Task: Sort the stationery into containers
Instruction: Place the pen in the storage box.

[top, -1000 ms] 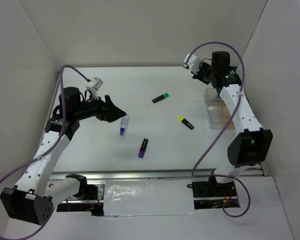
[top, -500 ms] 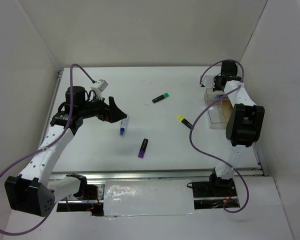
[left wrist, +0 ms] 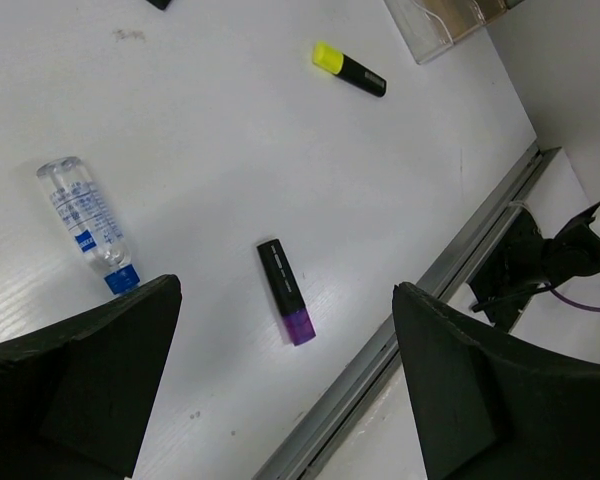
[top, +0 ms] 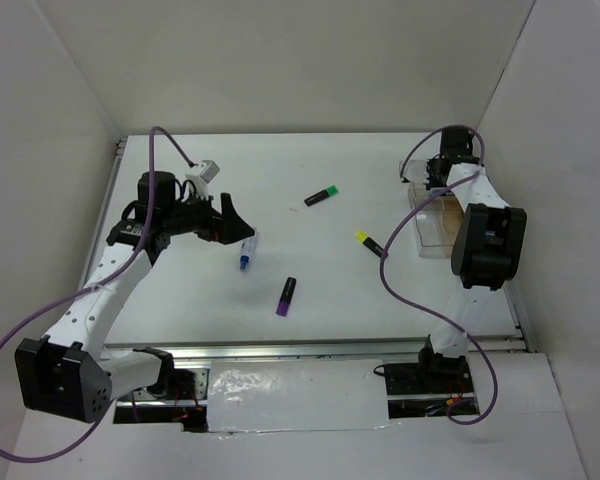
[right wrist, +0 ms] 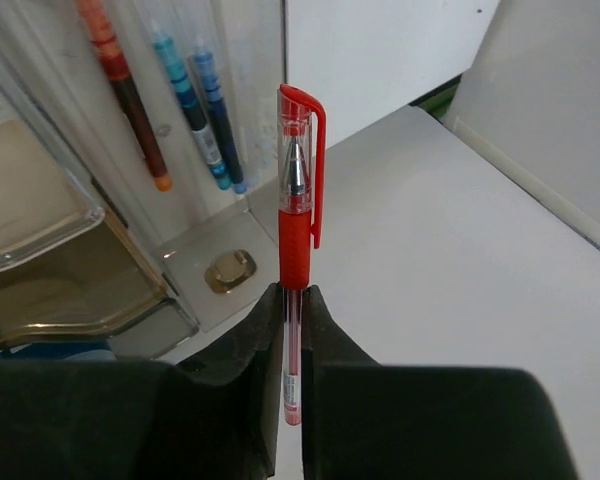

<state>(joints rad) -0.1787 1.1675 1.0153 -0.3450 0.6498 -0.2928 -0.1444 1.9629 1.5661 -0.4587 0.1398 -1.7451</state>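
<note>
Table (top: pixel 360 300): green hi-liter (top: pixel 322 195), yellow hi-liter (top: pixel 371 244), purple hi-liter (top: pixel 287 296), tube (top: pixel 247 250), clear box (top: pixel 427 238)

Bright, even overhead light, soft faint shadows, sharp focus.

Table (left wrist: pixel 280 150): white, smooth, semi-matt w/ faint streaky grain; rail (left wrist: pixel 430 290) at its edge looks like brushed grey metal. Red pen (right wrist: pixel 298 230): clear glossy plastic barrel, translucent red cap, opaque red grip; container (right wrist: pixel 70 250): thin clear glossy plastic w/ brownish base. Purple-end highlighter (left wrist: pixel 285 290) & yellow-end highlighter (left wrist: pixel 350 70): black satin plastic; tube (left wrist: pixel 85 225): clear plastic w/ blue cap; right gripper (right wrist: pixel 291 295): matt black plastic.
</note>
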